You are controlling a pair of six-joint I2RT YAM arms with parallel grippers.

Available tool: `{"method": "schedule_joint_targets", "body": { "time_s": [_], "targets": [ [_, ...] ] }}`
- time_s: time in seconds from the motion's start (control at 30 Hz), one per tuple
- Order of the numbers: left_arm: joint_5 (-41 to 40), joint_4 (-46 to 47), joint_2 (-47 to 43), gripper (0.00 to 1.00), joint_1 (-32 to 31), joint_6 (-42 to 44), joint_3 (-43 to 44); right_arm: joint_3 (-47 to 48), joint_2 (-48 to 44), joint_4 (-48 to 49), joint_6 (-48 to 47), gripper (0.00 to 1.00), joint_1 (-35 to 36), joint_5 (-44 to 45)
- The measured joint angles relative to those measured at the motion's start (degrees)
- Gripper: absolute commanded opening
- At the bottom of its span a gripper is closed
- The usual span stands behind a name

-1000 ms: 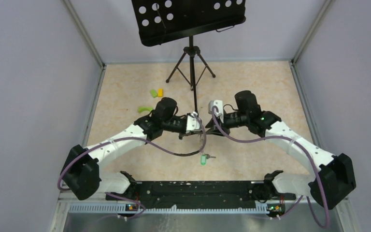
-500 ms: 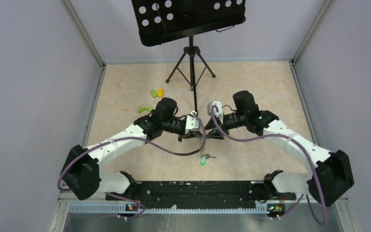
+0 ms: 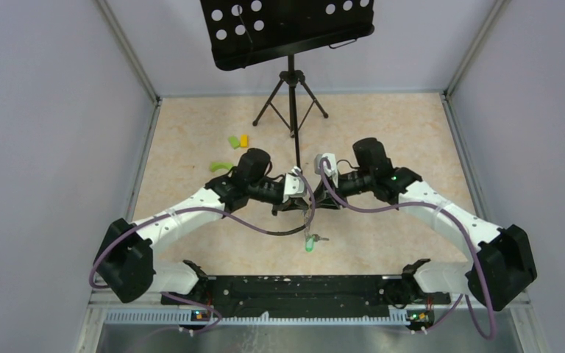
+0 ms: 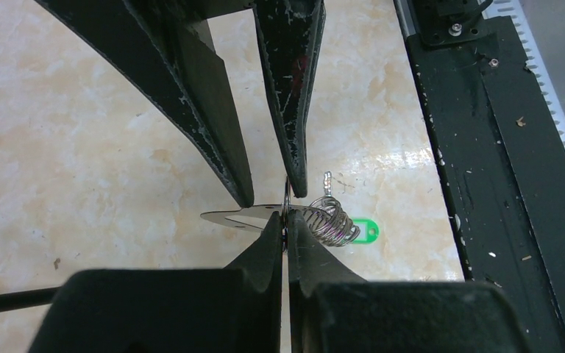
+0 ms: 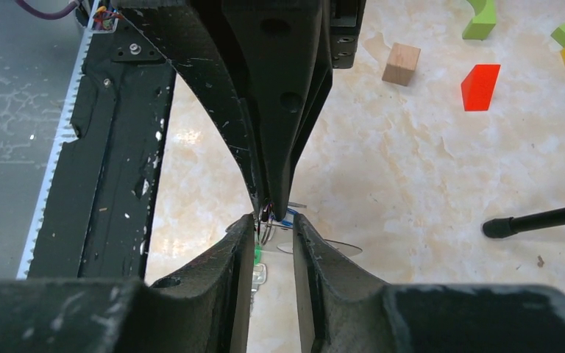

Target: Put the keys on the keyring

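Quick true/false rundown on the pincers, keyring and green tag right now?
1. The left pincer is shut on the thin silver metal keyring. True.
2. The right pincer is clamped shut. False: its jaws stand apart on either side of the keyring.
3. The green oblong plastic key tag is gripped by the right pincer. False: neither pincer touches it.
4. A red block lies loose, away from both pincers. True.

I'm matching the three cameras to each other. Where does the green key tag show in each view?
Top external: the green key tag, low centre, just above the black base plate.
Left wrist: right of centre, beside the wire coil.
Right wrist: a green sliver, lower middle, slightly left.
Shared landmark: the black base plate.
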Motion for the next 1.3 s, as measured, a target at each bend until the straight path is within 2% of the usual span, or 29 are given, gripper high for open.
{"method": "schedule_joint_targets", "body": {
  "time_s": [0.4,0.5,0.73,0.9,1.0,1.1,1.3],
  "targets": [
    [-1.03,0.00,0.13,0.00,0.22,-0.24,0.20,-0.02,1.60,0.46,0.61,0.10,0.63,0.74],
    [-1.16,0.07,0.13,0.00,0.37,-0.22,0.20,-0.02,1.60,0.70,0.90,0.00,0.63,0.90],
    [-0.92,0.70,0.11,0.00,1.22,-0.66,0.17,-0.07,1.53,2.05,1.75,0.00,0.72,1.36],
    [1.99,3.23,-0.74,0.27,3.91,-1.84,-0.28,-0.17,0.52,5.33,3.69,0.00,0.50,1.62],
    [5.22,5.95,-2.32,0.40,7.08,-2.99,-0.48,-0.17,-0.28,7.93,6.14,0.00,-0.22,0.35],
    [8.50,8.22,-3.41,0.46,9.99,-3.69,-0.37,-0.17,-0.31,11.08,9.35,0.00,-1.16,-1.46],
    [13.29,8.55,-3.58,0.48,11.82,-4.33,1.03,-0.17,-0.31,18.69,15.72,0.00,-1.75,-4.42]
  ]
}}
